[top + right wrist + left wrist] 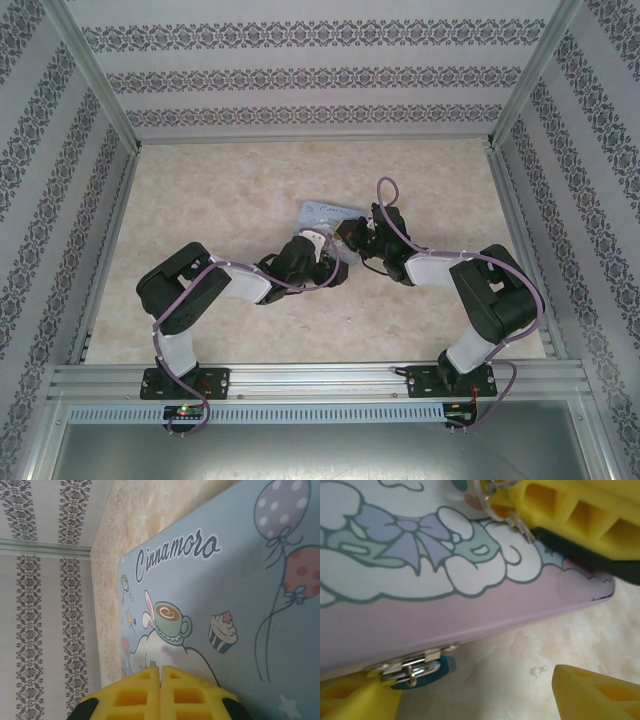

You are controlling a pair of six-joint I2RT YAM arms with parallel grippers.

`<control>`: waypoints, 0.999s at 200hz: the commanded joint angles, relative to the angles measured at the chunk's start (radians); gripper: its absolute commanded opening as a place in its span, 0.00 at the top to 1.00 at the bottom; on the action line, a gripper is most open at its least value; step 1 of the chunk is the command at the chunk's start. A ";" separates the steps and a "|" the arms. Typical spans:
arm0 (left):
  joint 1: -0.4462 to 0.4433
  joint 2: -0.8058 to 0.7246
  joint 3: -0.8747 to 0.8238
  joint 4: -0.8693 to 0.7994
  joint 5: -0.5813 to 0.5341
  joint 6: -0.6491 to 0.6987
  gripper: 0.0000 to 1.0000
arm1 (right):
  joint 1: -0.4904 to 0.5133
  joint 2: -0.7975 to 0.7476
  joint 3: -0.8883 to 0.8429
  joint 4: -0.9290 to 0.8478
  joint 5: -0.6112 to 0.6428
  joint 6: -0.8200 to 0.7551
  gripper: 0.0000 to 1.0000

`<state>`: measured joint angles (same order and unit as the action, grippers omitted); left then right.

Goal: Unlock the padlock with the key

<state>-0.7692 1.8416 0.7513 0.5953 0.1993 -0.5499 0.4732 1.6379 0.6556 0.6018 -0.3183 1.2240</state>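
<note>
The padlock (422, 672) is a small teal body whose metal shackle passes through the hasp on the front edge of the cartoon tin box (420, 615). My left gripper (465, 682) is open; the lock sits just inside its left finger (350, 700), and the right finger (595, 692) is well apart over the table. My right gripper (161, 672) is shut above the tin's lid (240, 590). In the left wrist view, a thin grey key (522, 529) on a clear ring (482, 497) sticks out of the right gripper's fingertips (560, 510). From above, both grippers (325, 255) (350, 232) meet at the tin (322, 212).
The tin lies mid-table on a pale marbled surface (220, 190). Patterned walls and metal rails (110, 230) close in the left, right and far sides. A faint small mark (536, 671) shows on the table near the left gripper's right finger.
</note>
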 commanded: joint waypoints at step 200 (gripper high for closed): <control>0.005 0.154 -0.153 0.609 -0.022 -0.547 0.34 | -0.004 0.002 -0.014 0.001 0.007 0.003 1.00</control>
<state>-0.7635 1.9652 0.6182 1.1423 0.1921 -1.0252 0.4728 1.6379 0.6537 0.6056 -0.3180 1.2270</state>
